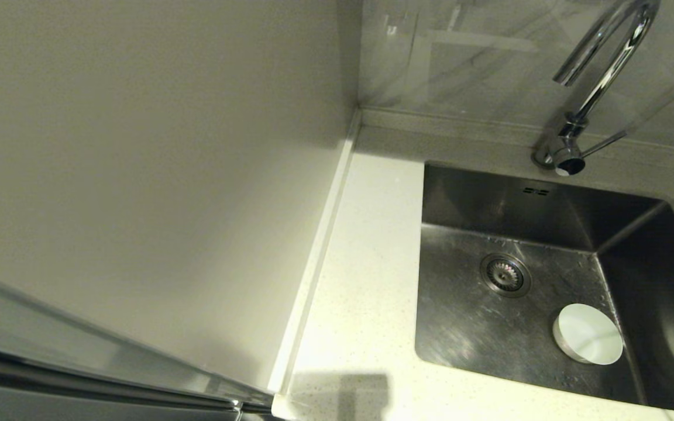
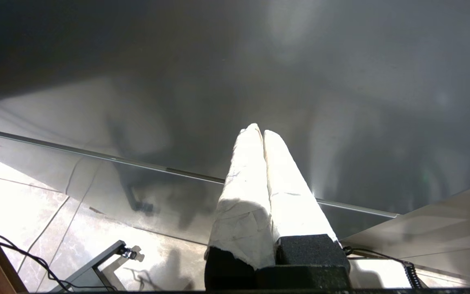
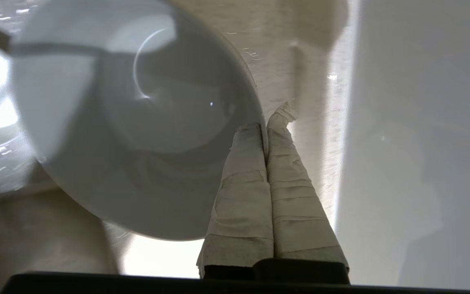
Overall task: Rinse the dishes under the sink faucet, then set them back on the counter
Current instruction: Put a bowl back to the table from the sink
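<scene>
We saw the right gripper (image 3: pixel 266 122) pinched on the rim of a white bowl (image 3: pixel 137 118), its hollow tilted back toward the wrist, beside the fingers (image 3: pixel 243 192).

Sink (image 1: pixel 460 327) — brushed steel, dully reflective. Faucet (image 1: pixel 600 76) — mirror-bright chrome. Counter (image 1: pixel 366 280) looks like smooth speckled stone. Bowl (image 3: pixel 137 122) is glossy glazed white; gripper fingers (image 3: pixel 292 204) are wrapped in wrinkled, matt cloth-like tape.
</scene>
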Robot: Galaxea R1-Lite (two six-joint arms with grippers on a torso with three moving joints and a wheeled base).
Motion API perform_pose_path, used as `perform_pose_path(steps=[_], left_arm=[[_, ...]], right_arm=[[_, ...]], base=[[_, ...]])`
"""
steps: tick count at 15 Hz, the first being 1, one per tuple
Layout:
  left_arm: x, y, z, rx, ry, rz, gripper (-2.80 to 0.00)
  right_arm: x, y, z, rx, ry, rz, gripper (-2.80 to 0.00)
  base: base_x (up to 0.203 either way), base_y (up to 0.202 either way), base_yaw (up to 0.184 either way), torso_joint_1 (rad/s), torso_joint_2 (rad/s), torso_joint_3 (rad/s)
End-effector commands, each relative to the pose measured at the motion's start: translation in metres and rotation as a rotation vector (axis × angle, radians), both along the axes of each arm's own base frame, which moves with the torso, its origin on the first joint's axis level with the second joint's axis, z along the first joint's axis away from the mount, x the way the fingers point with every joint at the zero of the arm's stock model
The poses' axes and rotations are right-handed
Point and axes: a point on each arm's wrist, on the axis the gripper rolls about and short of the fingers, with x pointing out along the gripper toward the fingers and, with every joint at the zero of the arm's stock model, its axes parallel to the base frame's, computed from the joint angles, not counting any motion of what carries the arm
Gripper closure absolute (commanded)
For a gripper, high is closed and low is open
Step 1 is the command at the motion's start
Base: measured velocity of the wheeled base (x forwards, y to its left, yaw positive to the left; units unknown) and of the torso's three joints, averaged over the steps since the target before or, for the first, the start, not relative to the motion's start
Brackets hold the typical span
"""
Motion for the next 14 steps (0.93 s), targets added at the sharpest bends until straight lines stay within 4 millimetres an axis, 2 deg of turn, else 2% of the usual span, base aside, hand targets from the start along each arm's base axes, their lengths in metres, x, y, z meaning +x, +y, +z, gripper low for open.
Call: perform_pose_path(steps=[1,5,6,11,13,14], left_arm=[[0.0,0.0,0.0,-0.001,-0.003,0.0,0.0],[0.0,0.0,0.0,-0.001,-0.003,0.0,0.0],[0.0,0.0,0.0,-0.001,-0.003,0.0,0.0],[0.0,0.0,0.0,-0.001,-0.003,0.0,0.0],[0.0,0.0,0.0,-0.001,-0.003,0.0,0.0],[0.0,0.0,0.0,-0.001,-0.003,0.0,0.0]], right_arm=[[-0.003,-0.009,-0.01,0.019,0.029,-0.027,0.0],[-0.011,-0.011,-0.015,0.025,0.049,-0.043,0.0],[-0.012,-0.011,-0.014,0.021,0.046,-0.043,-2.8],[-0.019,0.003,0.01,-0.025,-0.016,-0.019,-2.8],[-0.025,0.019,0.03,-0.059,-0.081,0.027,-2.8],[-0.026,0.033,0.042,-0.071,-0.119,0.075,-2.8]], base=[[0.0,0.0,0.0,0.0,0.0,0.0],[0.0,0.0,0.0,0.0,0.0,0.0],[0.0,0.0,0.0,0.0,0.0,0.0],[0.0,0.0,0.0,0.0,0.0,0.0],[0.0,0.0,0.0,0.0,0.0,0.0],[0.0,0.0,0.0,0.0,0.0,0.0]])
